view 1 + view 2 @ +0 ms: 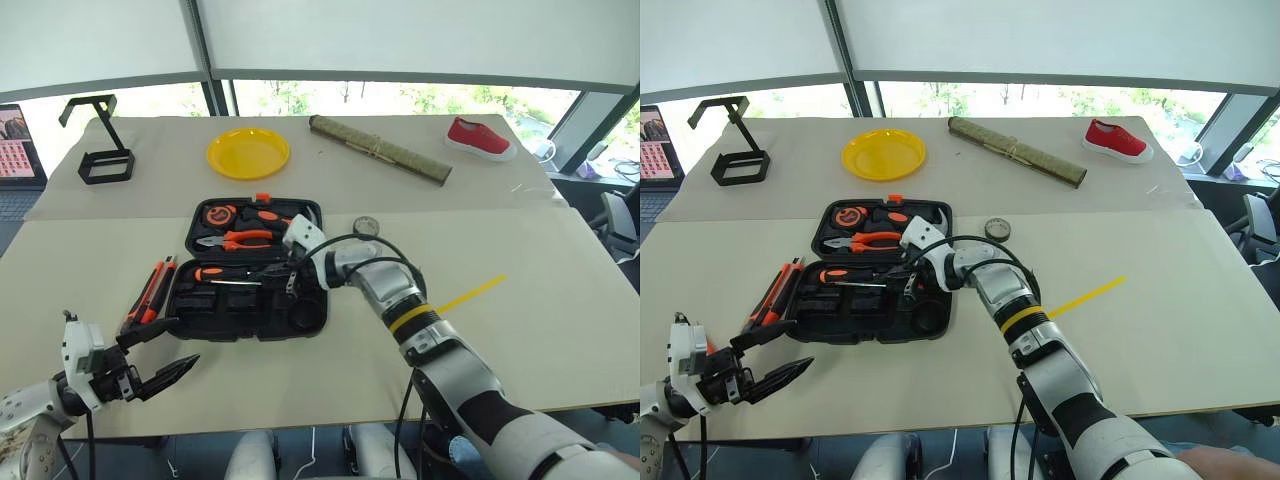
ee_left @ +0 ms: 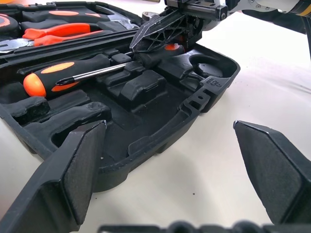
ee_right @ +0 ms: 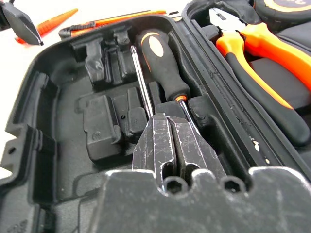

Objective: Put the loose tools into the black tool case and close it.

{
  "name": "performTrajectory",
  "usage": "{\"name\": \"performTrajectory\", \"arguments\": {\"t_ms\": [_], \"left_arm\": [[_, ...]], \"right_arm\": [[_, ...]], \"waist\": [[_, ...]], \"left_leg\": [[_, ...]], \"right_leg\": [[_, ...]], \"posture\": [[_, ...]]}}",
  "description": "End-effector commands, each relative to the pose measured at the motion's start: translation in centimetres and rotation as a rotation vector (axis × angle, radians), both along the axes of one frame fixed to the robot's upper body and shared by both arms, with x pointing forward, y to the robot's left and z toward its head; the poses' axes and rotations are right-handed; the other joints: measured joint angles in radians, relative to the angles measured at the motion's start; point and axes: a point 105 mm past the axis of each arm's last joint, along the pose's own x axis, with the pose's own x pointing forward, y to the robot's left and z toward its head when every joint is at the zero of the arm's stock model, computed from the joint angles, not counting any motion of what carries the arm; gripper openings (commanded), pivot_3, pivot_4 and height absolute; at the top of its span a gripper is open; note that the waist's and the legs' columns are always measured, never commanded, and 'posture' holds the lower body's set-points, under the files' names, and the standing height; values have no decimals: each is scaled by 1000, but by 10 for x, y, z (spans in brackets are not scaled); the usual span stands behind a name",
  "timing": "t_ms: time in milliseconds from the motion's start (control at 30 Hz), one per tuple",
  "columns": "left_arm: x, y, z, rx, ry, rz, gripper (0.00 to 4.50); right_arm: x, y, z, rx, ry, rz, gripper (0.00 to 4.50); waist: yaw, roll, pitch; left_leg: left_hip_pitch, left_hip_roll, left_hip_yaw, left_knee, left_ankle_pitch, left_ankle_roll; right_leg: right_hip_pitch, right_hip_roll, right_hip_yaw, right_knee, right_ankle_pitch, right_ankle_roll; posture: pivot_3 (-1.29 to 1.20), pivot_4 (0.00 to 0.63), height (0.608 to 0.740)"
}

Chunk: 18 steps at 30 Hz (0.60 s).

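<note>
The black tool case (image 1: 310, 318) lies open at the table's middle. Two orange-and-black screwdrivers (image 2: 51, 75) lie side by side in its near half, pointing opposite ways. My right gripper (image 1: 290, 284) reaches into that half with its fingers (image 3: 167, 133) shut, their tips above one screwdriver's handle (image 2: 169, 47); whether they touch it I cannot tell. An orange-black utility knife (image 1: 148, 293) lies on the table against the case's left side. The small dark tape roll (image 1: 366, 226) sits on the table just right of the case. My left gripper (image 1: 188, 340) hangs open near the case's front left corner.
Orange-handled pliers (image 1: 245, 240) and a tape measure (image 1: 218, 213) fill the case's far half. Behind it stand a yellow plate (image 1: 248, 152), a black wire stand (image 1: 100, 150), a rolled mat (image 1: 378, 150) and a red shoe (image 1: 480, 138). A yellow strip (image 1: 470, 295) lies at the right.
</note>
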Motion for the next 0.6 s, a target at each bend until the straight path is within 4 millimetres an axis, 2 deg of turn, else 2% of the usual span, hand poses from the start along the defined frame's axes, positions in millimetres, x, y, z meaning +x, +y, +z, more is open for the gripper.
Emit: {"name": "performTrajectory", "arguments": {"t_ms": [33, 167, 267, 333, 400, 433, 500, 567, 600], "left_arm": [[-2, 7, 5, 28, -33, 9, 4500], [-3, 8, 2, 29, -32, 10, 4500], [-3, 8, 0, 27, -33, 15, 4500], [-3, 9, -1, 23, -38, 22, 4500], [-4, 12, 0, 18, -44, 37, 4500], [-4, 14, 1, 14, -47, 47, 4500], [-6, 20, 2, 14, -53, 71, 4500], [-8, 24, 4, 8, -59, 90, 4500], [-8, 27, 5, 11, -64, 104, 4500]], "right_arm": [[-15, 10, -30, -144, -19, 74, 37], [-20, 14, -41, -232, -88, 112, 37], [-23, 23, -36, -169, -81, 117, 37], [-22, 25, -23, -91, -84, 125, 37], [-20, 26, -4, 11, -95, 118, 37], [-17, 23, 12, 89, -108, 106, 37], [-16, 11, 43, 234, -133, 107, 37], [-20, -4, 60, 311, -163, 125, 37], [-25, -12, 64, 332, -163, 140, 588]], "waist": [[-2, 0, 0], [-9, 0, -1], [-21, 1, -2], [-27, 0, -2], [-28, 0, -2], [-28, 0, -2], [-26, 0, -1], [-22, 0, 0], [-20, 0, 0]], "left_leg": [[1, 0, 0, 0, 0, 0], [3, 1, 1, -2, 0, 0], [5, 1, 1, -2, 0, 0], [5, 2, 1, -3, 0, 0], [5, 2, 1, -3, 0, 0], [5, 2, 1, -3, 0, 0], [3, 2, 1, -4, 0, 0], [0, 2, 0, -4, 0, 0], [-1, 2, 0, -3, 0, 0]], "right_leg": [[0, 0, 0, 0, 0, 0], [1, 1, 0, 0, 0, 0], [2, 1, 0, 0, 0, -1], [2, 1, 1, 1, 0, -1], [2, 2, 1, 1, 0, -1], [1, 2, 1, 1, 0, -1], [0, 1, 0, 0, 0, -1], [-1, -2, -1, 0, 0, -1], [-2, -2, -1, 0, 0, -1]], "posture": [[0, 150, 740], [0, 150, 740], [0, 150, 740], [0, 150, 740], [0, 150, 740], [0, 150, 740], [0, 150, 740], [0, 150, 740], [0, 150, 740]]}}
